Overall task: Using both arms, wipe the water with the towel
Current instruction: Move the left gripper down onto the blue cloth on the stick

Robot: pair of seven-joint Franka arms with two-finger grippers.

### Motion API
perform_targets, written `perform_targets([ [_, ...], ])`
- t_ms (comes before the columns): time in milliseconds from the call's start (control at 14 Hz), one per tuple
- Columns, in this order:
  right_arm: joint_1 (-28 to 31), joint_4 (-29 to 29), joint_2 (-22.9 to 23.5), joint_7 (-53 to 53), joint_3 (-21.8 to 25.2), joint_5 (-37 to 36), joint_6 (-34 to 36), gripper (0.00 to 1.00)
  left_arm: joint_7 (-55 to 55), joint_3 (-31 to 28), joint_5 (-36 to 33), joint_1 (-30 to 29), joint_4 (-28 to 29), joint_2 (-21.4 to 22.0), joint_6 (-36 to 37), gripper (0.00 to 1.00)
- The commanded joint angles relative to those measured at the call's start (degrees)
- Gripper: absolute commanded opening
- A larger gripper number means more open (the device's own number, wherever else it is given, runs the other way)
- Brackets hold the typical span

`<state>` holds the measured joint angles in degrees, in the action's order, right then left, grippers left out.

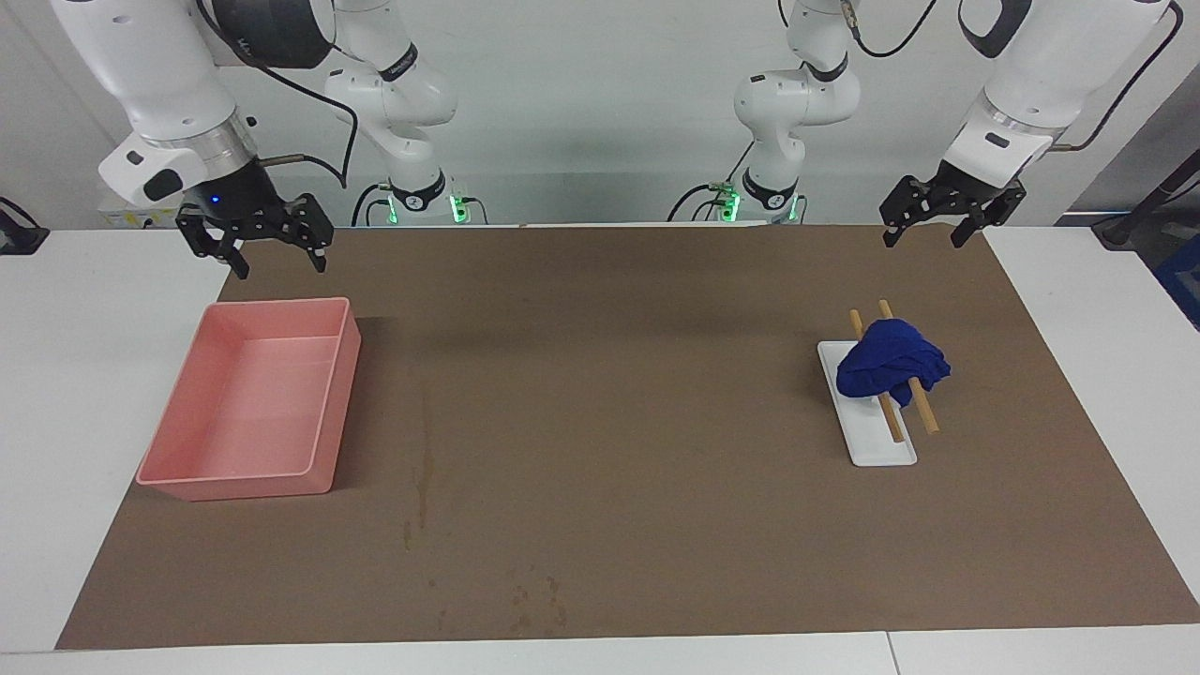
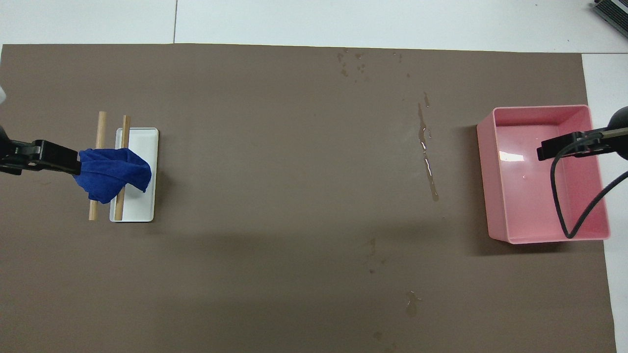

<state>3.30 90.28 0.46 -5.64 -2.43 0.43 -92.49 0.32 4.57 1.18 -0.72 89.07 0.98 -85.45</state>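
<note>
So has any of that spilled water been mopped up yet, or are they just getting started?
Just getting started. Nothing looks done: the water is an unwiped streak on the mat beside the pink bin. Nothing is in hand: the towel lies bundled on two wooden sticks over a white tray, and the left gripper and right gripper hang open, empty. Fetching the towel and wiping remain.

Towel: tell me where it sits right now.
The blue towel lies bundled on two wooden sticks laid over a white tray, toward the left arm's end of the brown mat.
</note>
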Motion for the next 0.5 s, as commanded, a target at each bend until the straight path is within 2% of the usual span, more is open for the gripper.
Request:
perform_targets([
  [0, 0.0, 1.6, -1.5, -0.4, -0.2, -1.3, 0.2, 1.0, 0.6, -0.4, -1.1, 0.6, 0.8, 1.1, -0.2, 1.0],
  [142, 0.0, 1.7, -1.5, -0.2, -0.2, -1.3, 0.3, 1.0, 0.8, -0.4, -1.1, 0.4, 1.7, 1.3, -1.1, 1.0],
  [214, 0.1, 1.7, -1.5, -0.2, -0.2, -1.3, 0.3, 1.0, 0.7, -0.4, -1.1, 0.2, 4.2, 2.4, -3.8, 1.0],
  [285, 0.1, 1.7, -1.5, -0.2, -0.1, -1.3, 0.4, 1.0, 0.7, -0.4, -1.1, 0.0, 9.5, 4.6, -8.1, 1.0],
  [427, 0.2, 1.7, -1.5, -0.3, -0.1, -1.3, 0.4, 1.0, 0.6, -0.8, -1.6, -0.3, 23.5, 9.6, -21.6, 1.0],
])
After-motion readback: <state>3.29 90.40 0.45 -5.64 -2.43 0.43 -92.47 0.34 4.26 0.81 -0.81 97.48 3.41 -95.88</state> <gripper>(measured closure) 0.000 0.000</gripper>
